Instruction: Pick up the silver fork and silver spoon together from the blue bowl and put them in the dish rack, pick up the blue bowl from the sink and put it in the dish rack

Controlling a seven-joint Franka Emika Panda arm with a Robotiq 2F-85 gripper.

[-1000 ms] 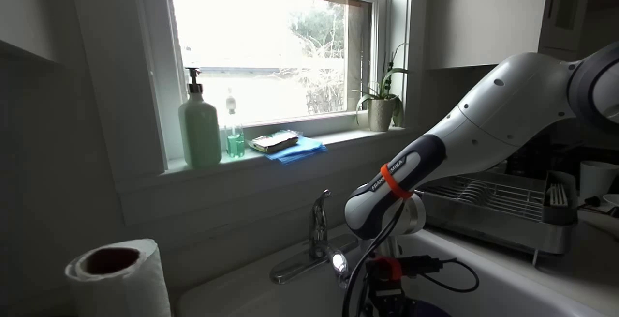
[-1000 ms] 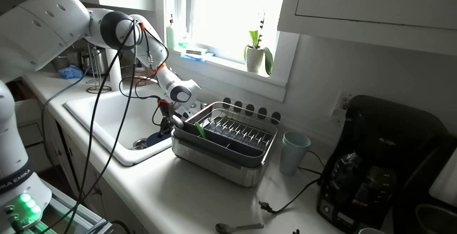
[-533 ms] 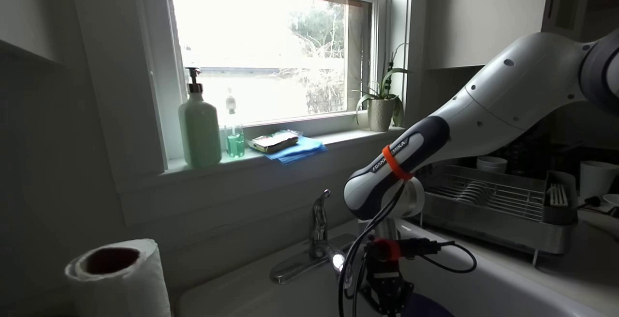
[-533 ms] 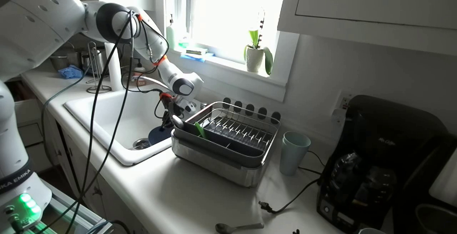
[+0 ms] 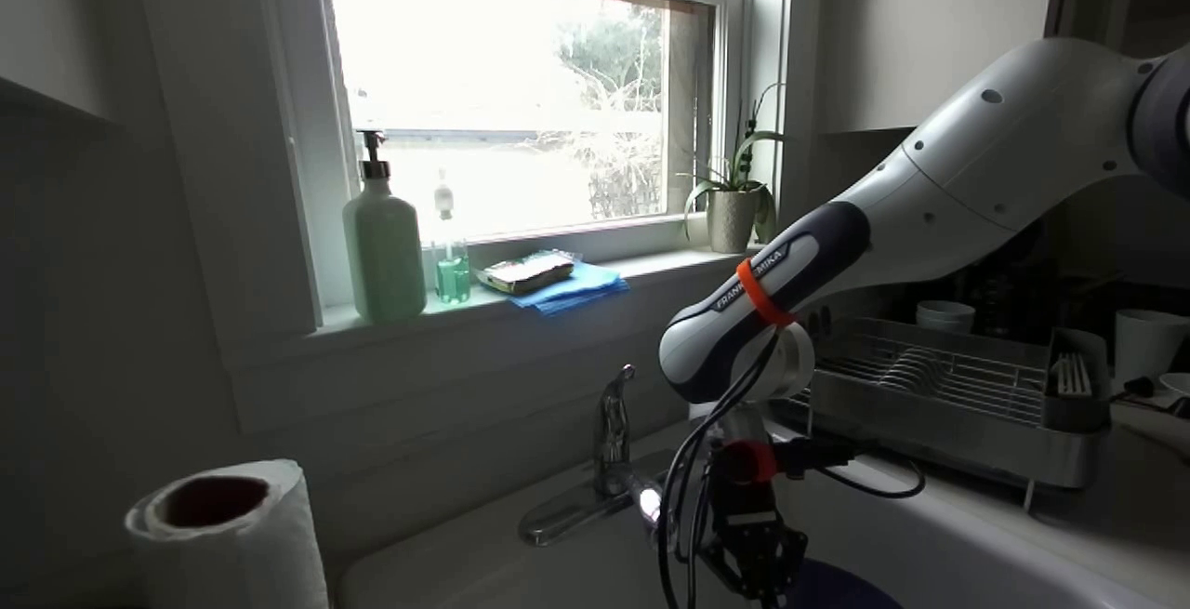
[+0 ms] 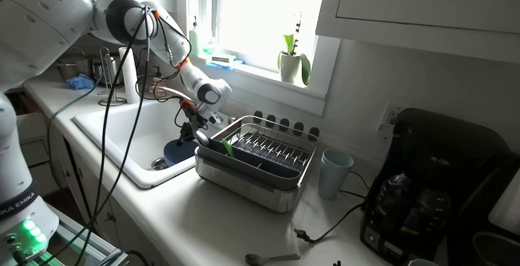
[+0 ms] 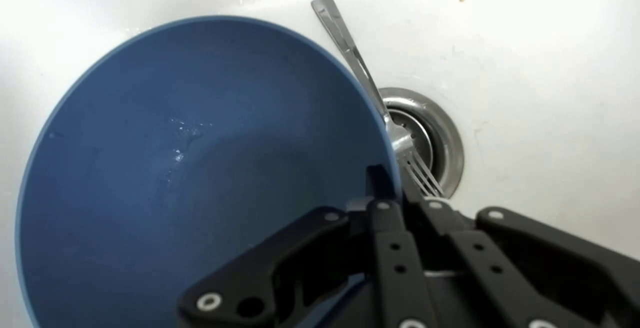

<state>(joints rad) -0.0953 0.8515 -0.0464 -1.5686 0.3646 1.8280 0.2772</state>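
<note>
— Kitchen daylight is let in by a window point(image 5: 502, 70), and on its sill point(image 5: 651, 265) a pale green bottle point(image 5: 383, 260) and a potted plant point(image 5: 732, 221) are seen. Where is the blue bowl point(image 7: 225, 117) to be found?

— Inside the sink point(image 6: 156, 124), near the end beside the dish rack point(image 6: 243, 182). Whether the bottom of the sink is touched by it cannot be told

— And by what is it held?

— By the hand point(image 7: 397, 185); as is shown in the wrist view, the bowl's rim is clamped between the fingers, one being set inside the bowl and one outside

— What about the silver fork point(image 7: 369, 83)?

— It is seen to be laid in the sink, outside the bowl and just beside its rim, with its head over the drain point(image 7: 454, 140)

— And how is the dish rack placed?

— On the tabletop point(image 6: 211, 225), between the sink and the pale cups point(image 6: 333, 182)
</note>
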